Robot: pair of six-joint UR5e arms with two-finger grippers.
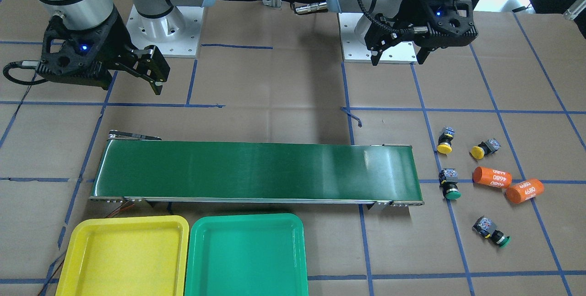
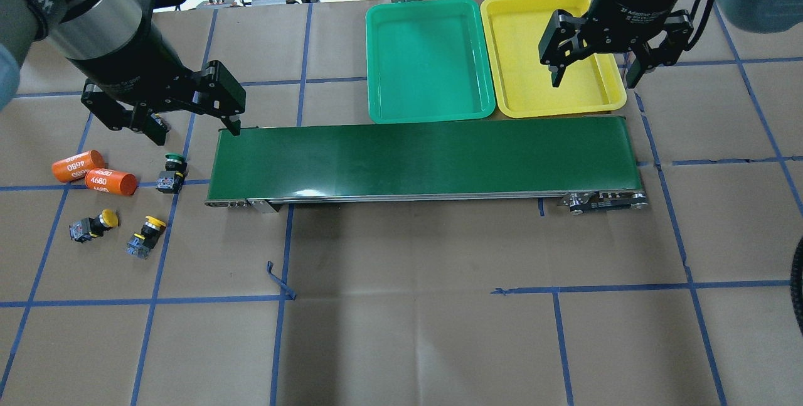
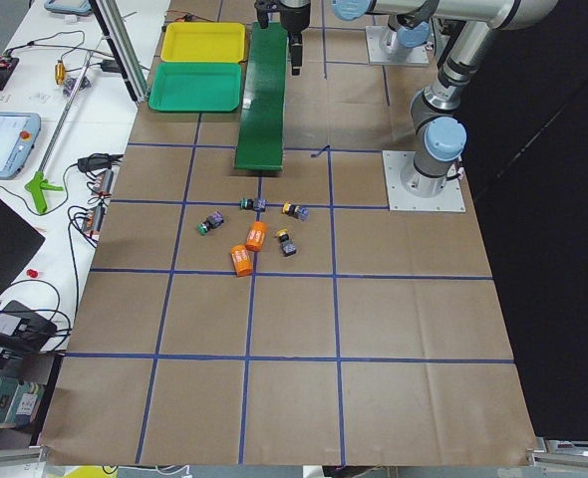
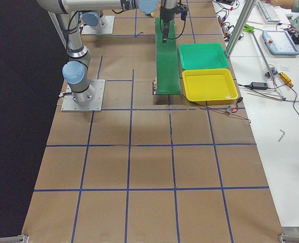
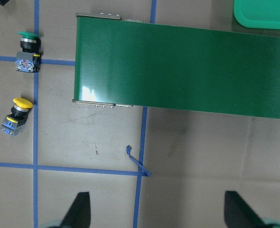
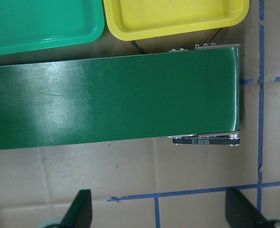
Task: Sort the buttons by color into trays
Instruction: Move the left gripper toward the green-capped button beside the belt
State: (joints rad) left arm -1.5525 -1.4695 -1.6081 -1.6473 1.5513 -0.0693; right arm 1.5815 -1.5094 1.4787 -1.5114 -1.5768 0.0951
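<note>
Both claws gaping wide, holding nothing; all four buttons out on the worktop [image 2: 408, 331].
Left of the belt [image 2: 420, 155]: two yellow buttons [image 1: 444, 141] [image 1: 484, 148] and two green buttons [image 1: 449, 184] [image 1: 491, 230] lie on their sides around two orange cylinders [image 2: 78, 165]. Left claw [image 2: 196, 132] hangs over the belt's left end. Green tray [image 2: 426, 118] and yellow tray [image 2: 558, 111] sit touching, just beyond the belt's right half. Right claw [image 2: 593, 80] hangs by the belt's right end.
</note>
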